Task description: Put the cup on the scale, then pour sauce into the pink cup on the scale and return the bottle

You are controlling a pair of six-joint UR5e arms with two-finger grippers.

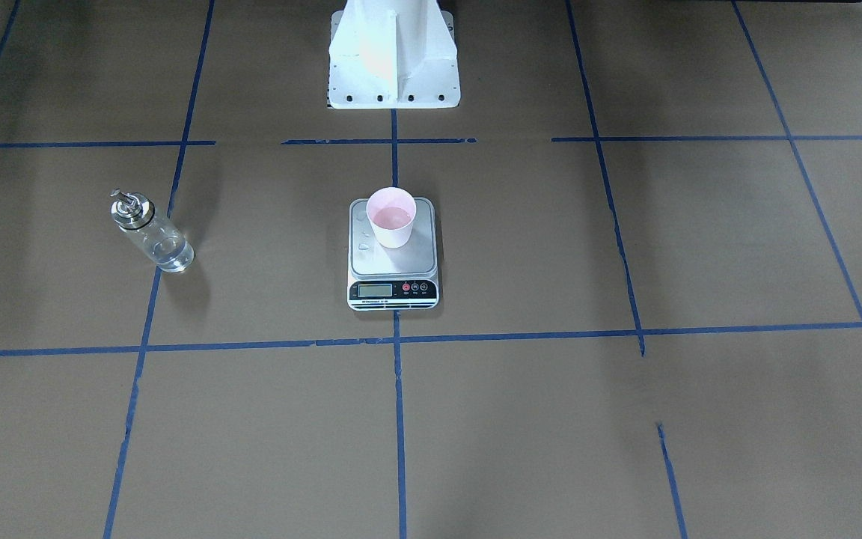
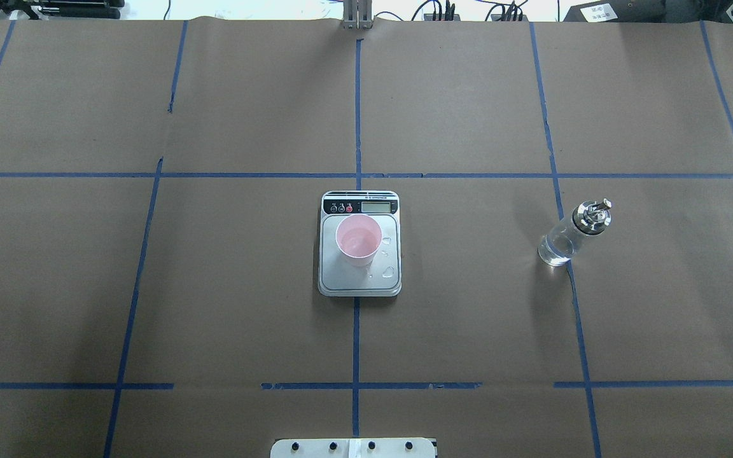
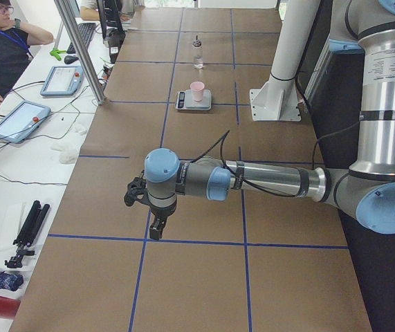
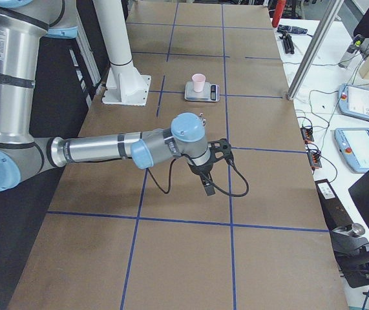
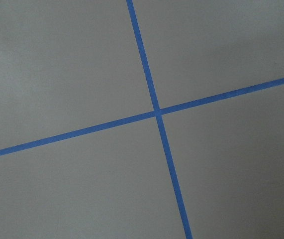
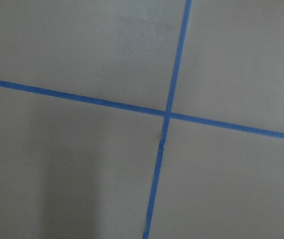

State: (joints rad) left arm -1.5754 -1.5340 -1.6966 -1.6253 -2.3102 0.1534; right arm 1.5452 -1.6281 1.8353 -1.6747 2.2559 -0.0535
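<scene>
Pink cup (image 2: 358, 240) on scale (image 2: 359, 284) — droplets (image 2: 390, 272) beside; bottle (image 2: 571, 234) apart.

Even light, soft shadows (wrist views dim)

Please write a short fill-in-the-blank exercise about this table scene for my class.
The pink cup stands on the ____.
The bottle stands to the robot's ____ of the cup.
The tape lines on the table are ____.
Missing words: scale, right, blue.
</scene>
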